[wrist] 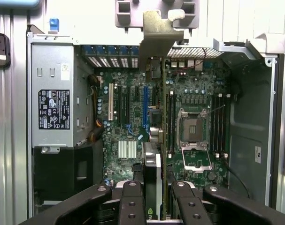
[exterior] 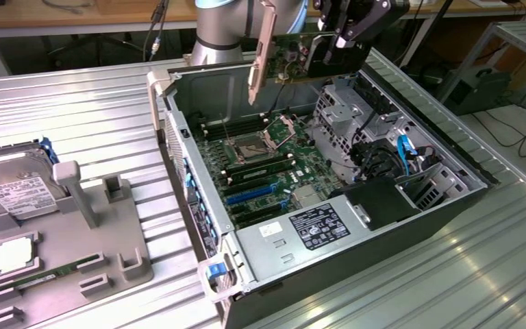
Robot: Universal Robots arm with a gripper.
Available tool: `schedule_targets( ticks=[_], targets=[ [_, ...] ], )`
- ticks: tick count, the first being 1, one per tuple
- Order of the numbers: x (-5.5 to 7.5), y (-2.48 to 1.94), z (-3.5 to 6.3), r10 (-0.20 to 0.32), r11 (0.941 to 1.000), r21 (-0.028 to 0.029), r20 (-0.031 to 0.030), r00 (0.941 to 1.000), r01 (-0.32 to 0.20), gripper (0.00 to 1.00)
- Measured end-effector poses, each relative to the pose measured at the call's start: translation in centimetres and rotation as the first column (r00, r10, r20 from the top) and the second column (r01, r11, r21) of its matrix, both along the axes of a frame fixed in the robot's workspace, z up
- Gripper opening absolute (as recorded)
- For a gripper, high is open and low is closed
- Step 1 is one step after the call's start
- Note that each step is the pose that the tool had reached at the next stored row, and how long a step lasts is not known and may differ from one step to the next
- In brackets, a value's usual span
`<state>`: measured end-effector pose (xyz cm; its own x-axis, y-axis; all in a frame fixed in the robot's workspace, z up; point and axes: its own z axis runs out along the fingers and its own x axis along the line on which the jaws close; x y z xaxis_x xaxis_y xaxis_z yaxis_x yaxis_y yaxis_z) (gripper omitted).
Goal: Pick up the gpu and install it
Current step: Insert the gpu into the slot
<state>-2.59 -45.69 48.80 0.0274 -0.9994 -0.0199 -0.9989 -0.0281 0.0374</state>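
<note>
The gripper (exterior: 336,49) is clamped on the gpu (exterior: 286,58) and holds it upright in the air at the top centre of the exterior view. The card's tan bracket (exterior: 261,55) hangs down above the open computer case (exterior: 382,274) on the bench (exterior: 90,116).

The exterior view looks from high up and off to one side, slanting down across the counter (exterior: 80,110) into the open computer case (exterior: 400,267). It stands far enough back to take in nearly the whole case and the tool (exterior: 336,44) above its far end. The wrist view sits just behind the tool and faces straight down into the case at close range, with the gripped card (wrist: 154,164) seen edge-on. Both views share the motherboard (exterior: 272,171) (wrist: 133,122), the processor socket (exterior: 247,145) (wrist: 191,129) and the power supply (exterior: 322,226) (wrist: 53,108).
</note>
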Motion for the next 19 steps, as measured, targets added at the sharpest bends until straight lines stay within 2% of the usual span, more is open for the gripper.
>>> schedule_targets(
  ticks=[19],
  targets=[
    [0.0,0.0,-0.19,0.048,0.9988,0.0,0.002,0.9988,-0.048,0.27]
  ],
)
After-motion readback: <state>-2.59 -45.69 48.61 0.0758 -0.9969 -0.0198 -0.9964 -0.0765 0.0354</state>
